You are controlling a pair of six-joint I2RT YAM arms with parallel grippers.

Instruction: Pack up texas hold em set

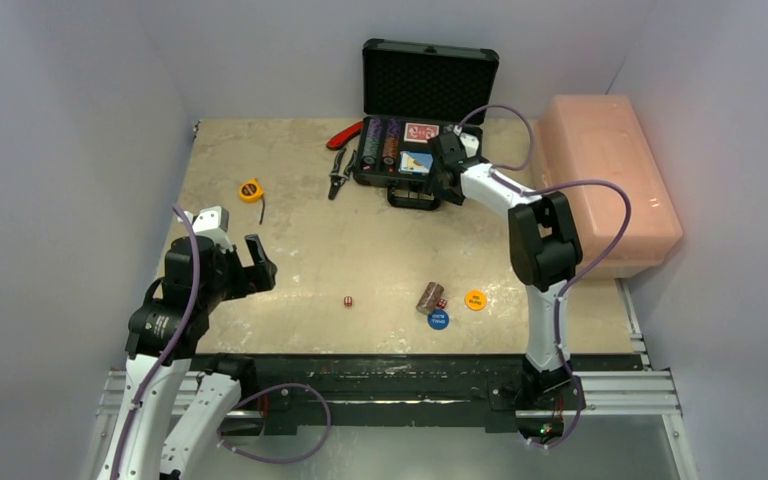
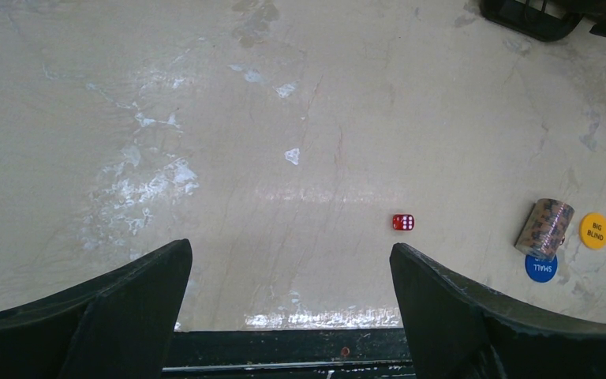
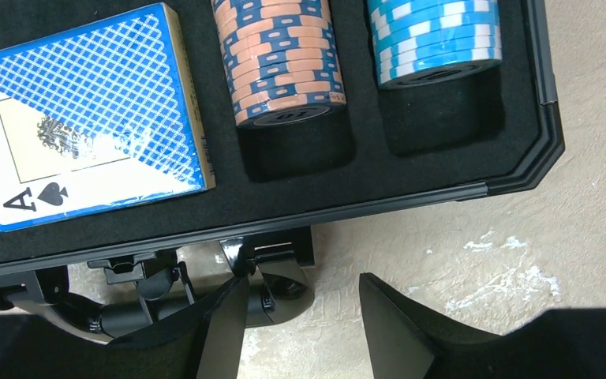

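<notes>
The black briefcase [image 1: 430, 85] stands open at the back, foam lid up. In the right wrist view its tray [image 3: 442, 193] holds a blue card deck [image 3: 87, 110], an orange-and-blue chip stack [image 3: 280, 59] and a light-blue chip stack [image 3: 434, 39]. My right gripper [image 1: 450, 188] is open at the case's front edge [image 3: 304, 316], its left finger against the handle's end [image 3: 284, 276]. A red die [image 1: 348, 300], a chip stack lying on its side [image 1: 429, 296], a second die [image 1: 442, 303], a blue disc [image 1: 438, 320] and an orange disc [image 1: 475, 299] lie near the front. My left gripper [image 1: 245, 262] is open and empty [image 2: 290, 260], left of the die [image 2: 403, 223].
A pink plastic box [image 1: 605, 180] fills the right side. Black-handled pliers [image 1: 340, 150] and a red tool lie left of the case. A yellow tape measure [image 1: 250, 189] sits at mid left. Walls close in the left, right and back.
</notes>
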